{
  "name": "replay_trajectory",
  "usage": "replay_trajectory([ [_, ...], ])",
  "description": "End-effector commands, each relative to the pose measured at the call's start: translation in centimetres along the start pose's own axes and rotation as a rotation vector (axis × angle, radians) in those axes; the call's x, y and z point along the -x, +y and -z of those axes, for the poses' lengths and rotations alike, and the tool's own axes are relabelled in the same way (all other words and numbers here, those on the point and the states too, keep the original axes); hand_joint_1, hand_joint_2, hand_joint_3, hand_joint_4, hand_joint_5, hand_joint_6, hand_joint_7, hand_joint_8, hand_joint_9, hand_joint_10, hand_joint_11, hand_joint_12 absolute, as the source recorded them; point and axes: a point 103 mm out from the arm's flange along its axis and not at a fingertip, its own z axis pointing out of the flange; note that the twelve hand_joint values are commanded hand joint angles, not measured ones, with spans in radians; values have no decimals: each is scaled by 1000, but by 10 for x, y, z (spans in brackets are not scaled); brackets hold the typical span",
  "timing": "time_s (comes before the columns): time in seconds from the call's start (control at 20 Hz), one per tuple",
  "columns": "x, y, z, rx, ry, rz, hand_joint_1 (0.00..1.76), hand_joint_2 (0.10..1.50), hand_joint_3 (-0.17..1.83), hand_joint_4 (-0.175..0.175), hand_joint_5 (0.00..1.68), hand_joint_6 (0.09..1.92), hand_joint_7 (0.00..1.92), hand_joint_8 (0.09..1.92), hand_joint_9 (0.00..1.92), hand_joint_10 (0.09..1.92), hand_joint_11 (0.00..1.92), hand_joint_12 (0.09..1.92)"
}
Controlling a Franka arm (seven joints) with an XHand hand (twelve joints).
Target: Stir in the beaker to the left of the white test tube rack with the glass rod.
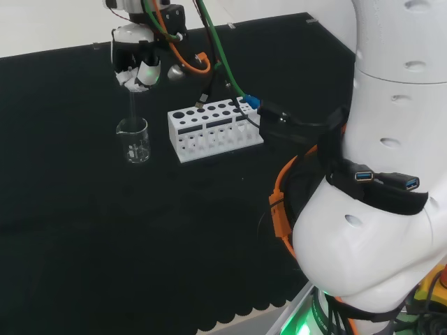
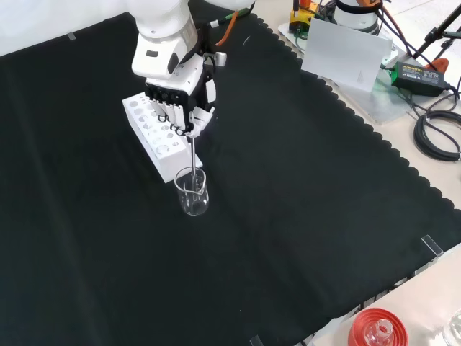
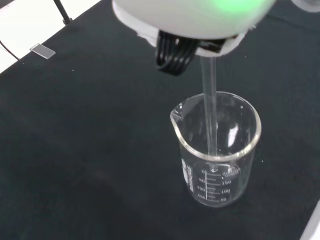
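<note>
A clear glass beaker (image 1: pixel 133 142) (image 2: pixel 193 192) (image 3: pixel 217 149) stands upright on the black cloth, to the left of the white test tube rack (image 1: pixel 211 128) (image 2: pixel 155 131) in the head view. The hand (image 1: pixel 138 65) (image 2: pixel 181 96) (image 3: pixel 192 22) hangs right above the beaker, fingers curled round the top of a thin glass rod (image 1: pixel 131 112) (image 2: pixel 194 161) (image 3: pixel 210 117). The rod points straight down, its lower end inside the beaker below the rim. The beaker looks empty.
In the front view, a red ribbed ring stand (image 2: pixel 378 329) with a glass piece sits at the near right edge of the bench. Cables and a power unit (image 2: pixel 416 72) lie off the cloth at the far right. The arm's white links (image 1: pixel 380 174) take up the head view's right.
</note>
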Motion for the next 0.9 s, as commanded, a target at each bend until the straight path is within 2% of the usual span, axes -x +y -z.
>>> replay_trajectory([
  [0.05, 0, 21, 5, -12, 5, 16, 1330, 590, 798, -175, 1203, 643, 1341, 836, 1684, 519, 1560, 677],
  [0.25, 14, 24, 12, -11, 1, 7, 1330, 590, 798, -175, 1203, 643, 1341, 836, 1684, 519, 1560, 677],
  [0.5, 25, 12, 16, -9, -8, -17, 1331, 590, 798, -175, 1203, 644, 1340, 837, 1683, 519, 1560, 677],
  [0.9, 19, -16, 19, -4, -18, -37, 1330, 590, 798, -175, 1202, 644, 1340, 837, 1682, 520, 1560, 678],
])
